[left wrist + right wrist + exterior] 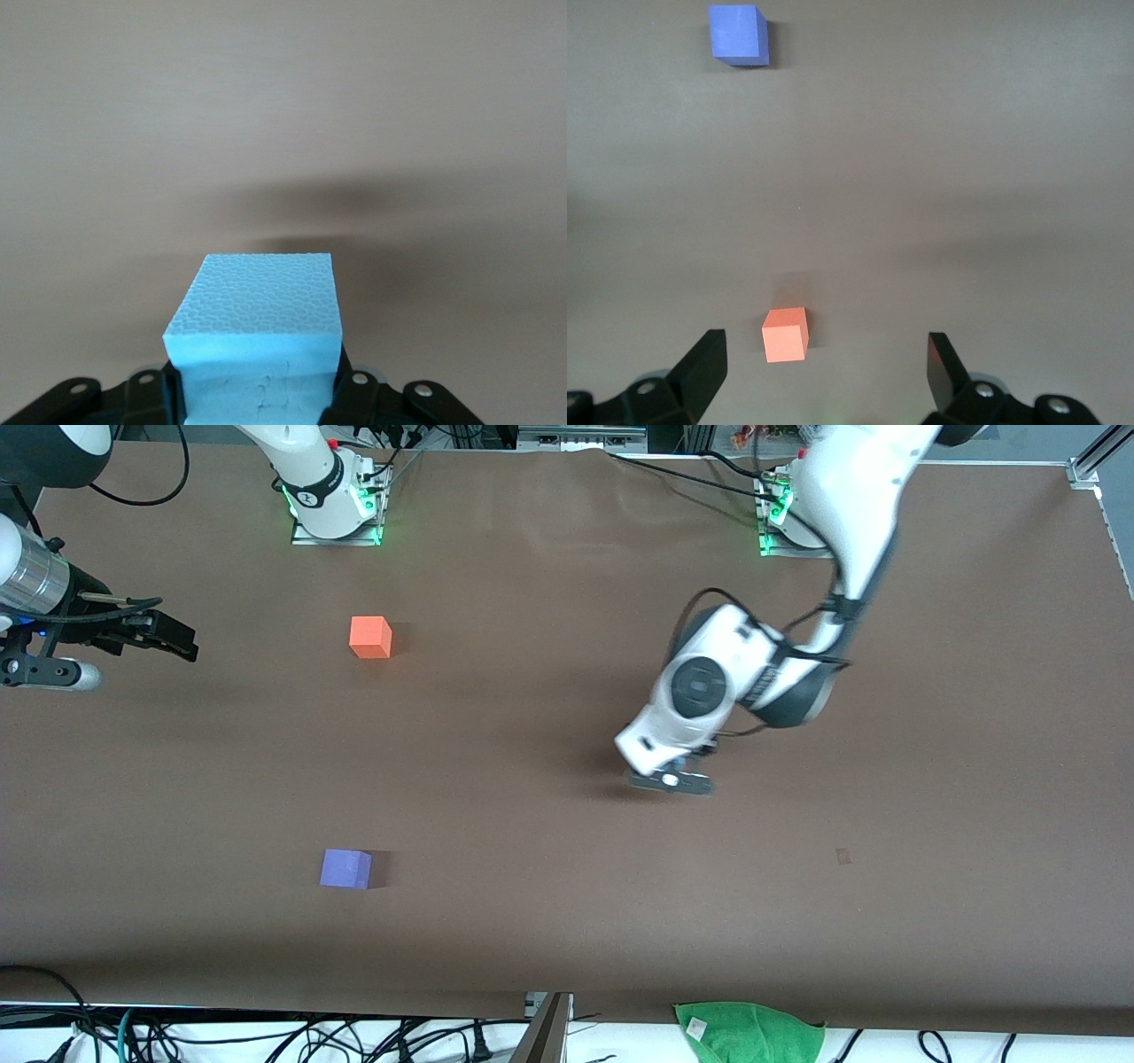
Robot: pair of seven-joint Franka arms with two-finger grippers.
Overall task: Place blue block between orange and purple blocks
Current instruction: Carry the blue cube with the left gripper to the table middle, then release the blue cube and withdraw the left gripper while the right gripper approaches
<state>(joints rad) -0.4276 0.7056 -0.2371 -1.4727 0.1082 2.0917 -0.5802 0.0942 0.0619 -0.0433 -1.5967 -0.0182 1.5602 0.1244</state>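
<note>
My left gripper is shut on the sky-blue block, which fills the space between its fingers in the left wrist view; it is low over the table's middle, toward the left arm's end. In the front view the block is almost hidden under the hand. The orange block sits near the right arm's base. The purple block lies nearer to the front camera, roughly in line with it. My right gripper waits open and empty at the right arm's end; its wrist view shows both the orange block and the purple block.
A green cloth lies past the table's near edge, with cables beside it. A small dark mark is on the brown table cover toward the left arm's end.
</note>
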